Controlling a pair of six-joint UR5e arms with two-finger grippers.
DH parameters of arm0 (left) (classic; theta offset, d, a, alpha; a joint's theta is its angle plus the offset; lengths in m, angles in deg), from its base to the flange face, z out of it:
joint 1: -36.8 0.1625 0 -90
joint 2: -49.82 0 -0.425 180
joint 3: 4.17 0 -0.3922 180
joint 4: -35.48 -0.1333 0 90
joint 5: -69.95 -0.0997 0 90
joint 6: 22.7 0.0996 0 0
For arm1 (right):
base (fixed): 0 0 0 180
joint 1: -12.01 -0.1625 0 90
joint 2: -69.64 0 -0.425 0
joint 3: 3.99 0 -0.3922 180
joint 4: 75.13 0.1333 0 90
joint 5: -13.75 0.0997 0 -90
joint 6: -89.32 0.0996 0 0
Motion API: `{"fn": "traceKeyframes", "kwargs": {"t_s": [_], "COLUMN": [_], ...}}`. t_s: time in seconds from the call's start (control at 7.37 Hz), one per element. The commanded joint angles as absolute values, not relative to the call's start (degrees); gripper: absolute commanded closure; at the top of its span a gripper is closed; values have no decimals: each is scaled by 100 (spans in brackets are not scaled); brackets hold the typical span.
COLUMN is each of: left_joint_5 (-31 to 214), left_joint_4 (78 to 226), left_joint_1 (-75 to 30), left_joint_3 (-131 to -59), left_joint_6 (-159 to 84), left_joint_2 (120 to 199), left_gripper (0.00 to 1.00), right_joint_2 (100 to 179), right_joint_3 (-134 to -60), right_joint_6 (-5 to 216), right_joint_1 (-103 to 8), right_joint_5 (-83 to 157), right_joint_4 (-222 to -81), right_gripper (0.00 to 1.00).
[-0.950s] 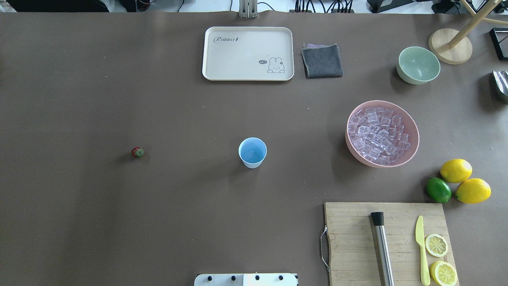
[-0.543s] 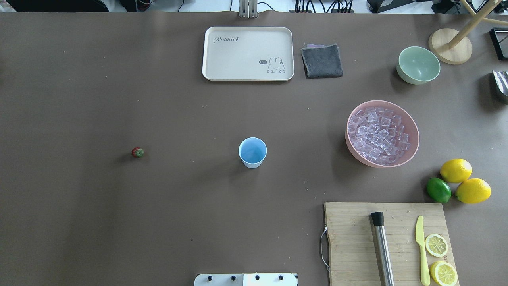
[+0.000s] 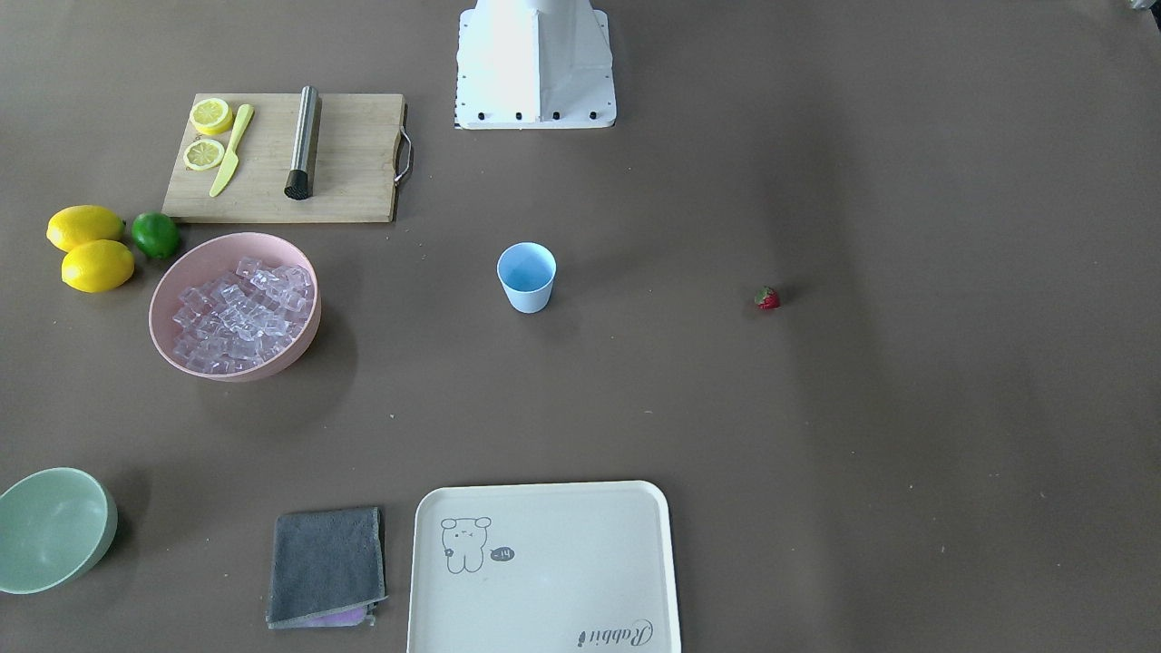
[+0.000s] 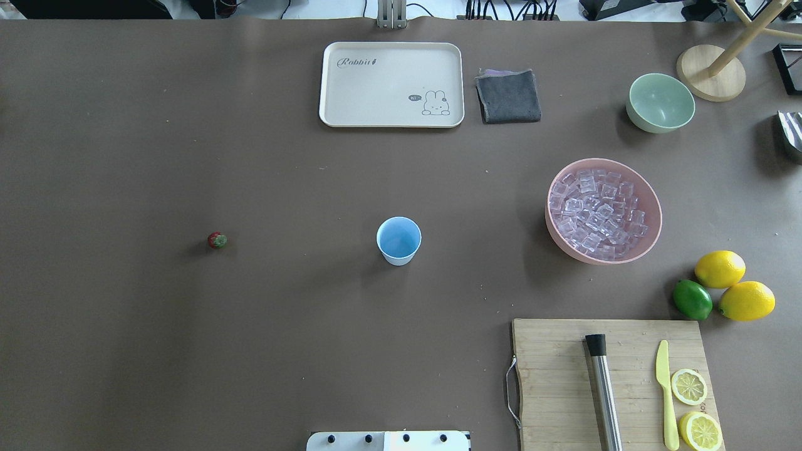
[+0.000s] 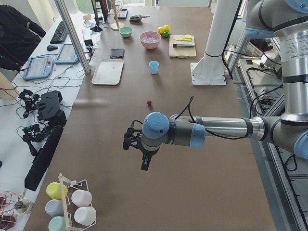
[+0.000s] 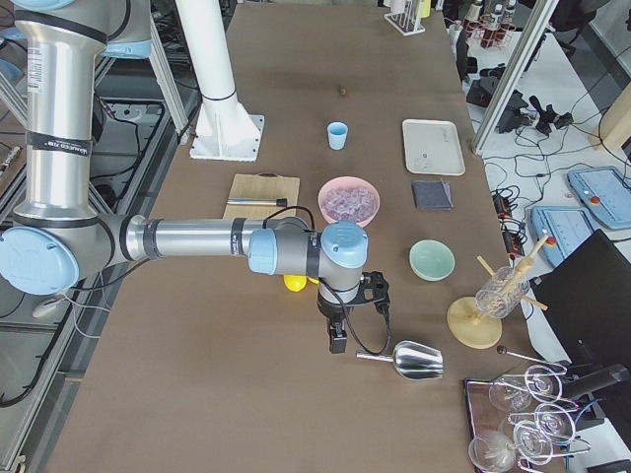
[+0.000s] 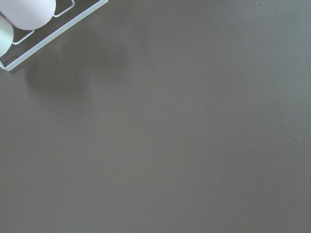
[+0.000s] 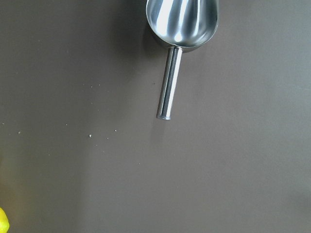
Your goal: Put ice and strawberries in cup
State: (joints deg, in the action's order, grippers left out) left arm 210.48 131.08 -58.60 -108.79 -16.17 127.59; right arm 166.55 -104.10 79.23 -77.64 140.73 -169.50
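Note:
The light blue cup (image 4: 399,240) stands upright and empty in the middle of the table; it also shows in the front view (image 3: 526,277). The tiny red strawberry (image 4: 217,240) lies alone far to its left. The ice (image 4: 598,213) fills a pink bowl (image 4: 562,245) to the cup's right. My left gripper (image 5: 144,165) hangs over bare table far from the strawberry, and I cannot tell if it is open. My right gripper (image 6: 337,343) hangs beside a metal scoop (image 8: 182,19), next to its handle and apart from it; I cannot tell its state.
A wooden cutting board (image 4: 557,376) with a muddler, a yellow knife and lemon halves lies front right. Two lemons (image 4: 720,269) and a lime (image 4: 692,299) lie beside it. A cream tray (image 4: 391,84), a grey cloth (image 4: 508,96) and a pale green bowl (image 4: 661,103) stand at the back.

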Motion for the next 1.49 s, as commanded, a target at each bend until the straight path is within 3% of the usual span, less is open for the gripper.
{"fn": "traceKeyframes", "kwargs": {"t_s": [0.0, 0.95, 1.36], "left_joint_5": [21040, 21101, 21092], "left_joint_4": [13110, 13137, 13128], "left_joint_1": [-5830, -5830, -5830], "left_joint_3": [-11008, -11052, -11025], "left_joint_6": [-1734, -1672, -1707], "left_joint_2": [12725, 12716, 12760], "left_gripper": [3, 3, 3], "right_joint_2": [16667, 16650, 16589], "right_joint_3": [-10454, -10506, -10980], "right_joint_6": [7930, 7947, 9490], "right_joint_1": [-7764, -7764, -7396], "right_joint_5": [14189, 14801, 15069], "right_joint_4": [-16952, -16952, -16943], "right_gripper": [0, 0, 1]}}
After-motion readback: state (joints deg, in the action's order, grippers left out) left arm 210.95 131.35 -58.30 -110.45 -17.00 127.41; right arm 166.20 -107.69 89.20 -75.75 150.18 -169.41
